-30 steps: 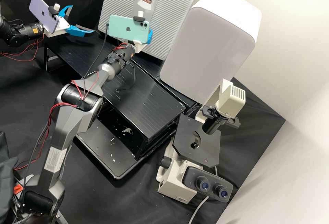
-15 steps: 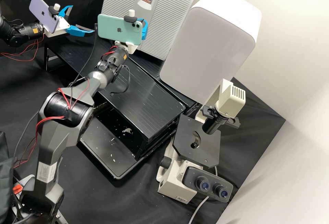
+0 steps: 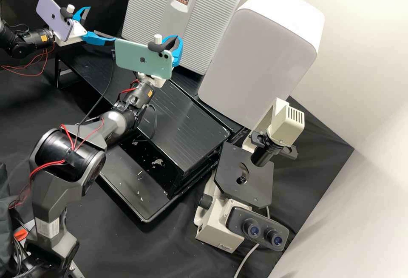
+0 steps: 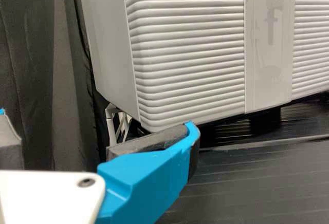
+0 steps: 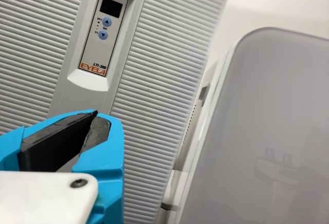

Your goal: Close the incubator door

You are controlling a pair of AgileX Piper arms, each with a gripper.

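We've backed the right pincer [image 5: 96, 115] off the incubator door [image 3: 148, 8], tips meeting, empty; left pincer [image 3: 102, 23] wide, empty. Door looks shut; likely done.

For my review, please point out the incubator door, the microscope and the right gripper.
Incubator door [image 3: 208, 23]: high view, on its ribbed front.
Microscope [image 3: 260, 184]: high view, on its dark stage plate.
Right gripper [image 5: 96, 114]: right wrist view, between its fingertips.

The slatted shelf [image 3: 185, 127] carries the incubator [image 3: 148, 4]; the bench [image 3: 170, 248], a microscope [image 3: 216, 227].
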